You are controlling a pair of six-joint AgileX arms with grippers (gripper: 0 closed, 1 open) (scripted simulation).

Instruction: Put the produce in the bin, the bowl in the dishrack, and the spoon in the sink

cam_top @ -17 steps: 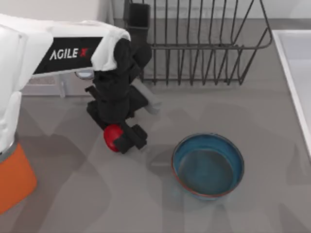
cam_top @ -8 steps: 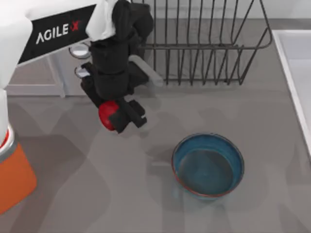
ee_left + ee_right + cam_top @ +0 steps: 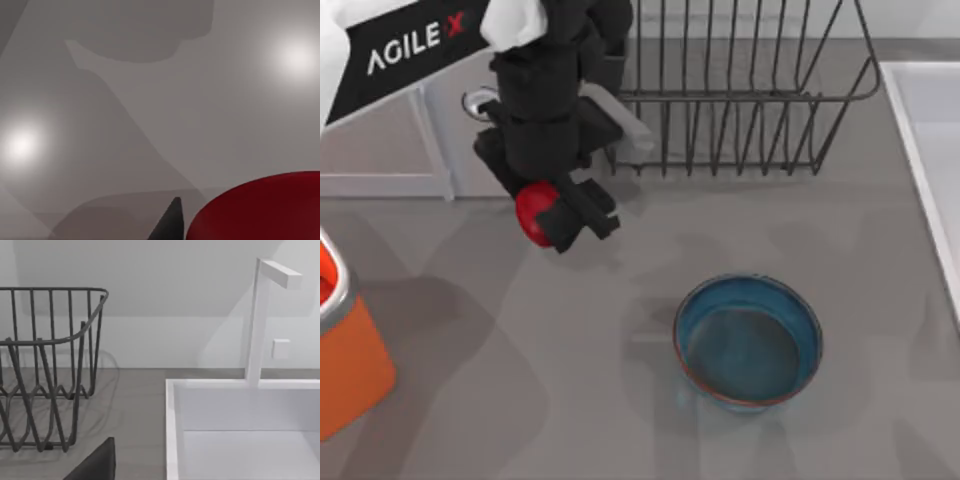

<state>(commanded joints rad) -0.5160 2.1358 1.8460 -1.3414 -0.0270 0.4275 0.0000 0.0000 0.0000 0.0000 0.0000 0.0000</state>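
The produce (image 3: 532, 208) is gripped tight between the fingers of the left gripper (image 3: 552, 214), held above the table (image 3: 570, 380) just in front of the dishrack (image 3: 740, 90) (its glossy red skin looms large in the left wrist view (image 3: 260, 210)). The bin (image 3: 345, 350) is seen at the table's left edge, the bowl (image 3: 748, 340) well apart, the sink (image 3: 240, 430) at the right.

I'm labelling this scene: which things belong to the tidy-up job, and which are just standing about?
Job: produce held by the left gripper; bin; bowl; dishrack; sink.
Standing about: microwave; faucet.
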